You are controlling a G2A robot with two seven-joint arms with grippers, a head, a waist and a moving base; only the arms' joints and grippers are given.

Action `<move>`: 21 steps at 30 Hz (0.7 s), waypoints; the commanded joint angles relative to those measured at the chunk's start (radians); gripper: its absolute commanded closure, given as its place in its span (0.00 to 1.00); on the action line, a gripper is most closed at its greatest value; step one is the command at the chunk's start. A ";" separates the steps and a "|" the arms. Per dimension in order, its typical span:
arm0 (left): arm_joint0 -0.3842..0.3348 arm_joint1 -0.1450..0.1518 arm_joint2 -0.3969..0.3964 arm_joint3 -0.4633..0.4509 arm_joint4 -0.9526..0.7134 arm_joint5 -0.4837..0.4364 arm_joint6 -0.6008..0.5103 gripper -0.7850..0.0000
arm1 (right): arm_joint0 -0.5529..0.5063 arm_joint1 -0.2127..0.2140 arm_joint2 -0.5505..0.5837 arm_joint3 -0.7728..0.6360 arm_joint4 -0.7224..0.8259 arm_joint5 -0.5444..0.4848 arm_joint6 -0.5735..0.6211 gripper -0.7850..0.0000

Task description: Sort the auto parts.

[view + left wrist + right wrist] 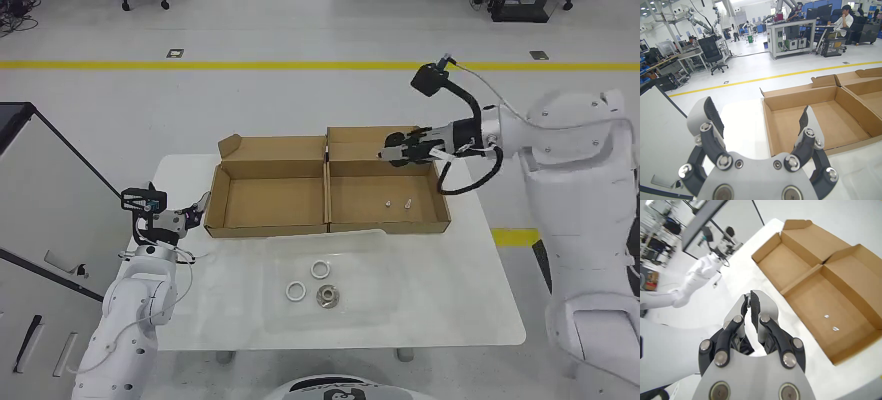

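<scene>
R pincer (749,295) clenched on screw (748,302), long axis along fingers (754,307); L pincer (757,104) spread, empty, beside box (800,92).

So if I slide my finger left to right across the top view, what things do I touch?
left gripper → left cardboard box → right cardboard box. The right gripper, pinching a small bolt, hangs over the right cardboard box, so it has no clear place in the row.
</scene>
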 commanded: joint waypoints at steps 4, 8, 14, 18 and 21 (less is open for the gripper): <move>0.000 0.000 0.000 0.000 0.000 0.000 0.000 0.00 | 0.069 -0.009 -0.138 0.111 -0.158 -0.041 -0.009 1.00; 0.000 0.000 0.000 0.000 0.000 0.000 0.000 0.00 | 0.106 -0.018 -0.225 0.175 -0.256 -0.050 -0.026 1.00; 0.000 0.000 0.000 0.000 0.000 0.000 0.000 0.00 | 0.151 -0.034 -0.323 0.250 -0.361 -0.020 -0.065 1.00; 0.000 0.000 0.000 0.000 0.000 0.000 0.000 0.00 | 0.184 -0.047 -0.385 0.292 -0.430 0.003 -0.086 1.00; 0.000 0.000 0.000 0.000 0.000 0.000 0.000 0.00 | 0.201 -0.059 -0.426 0.330 -0.458 0.011 -0.105 1.00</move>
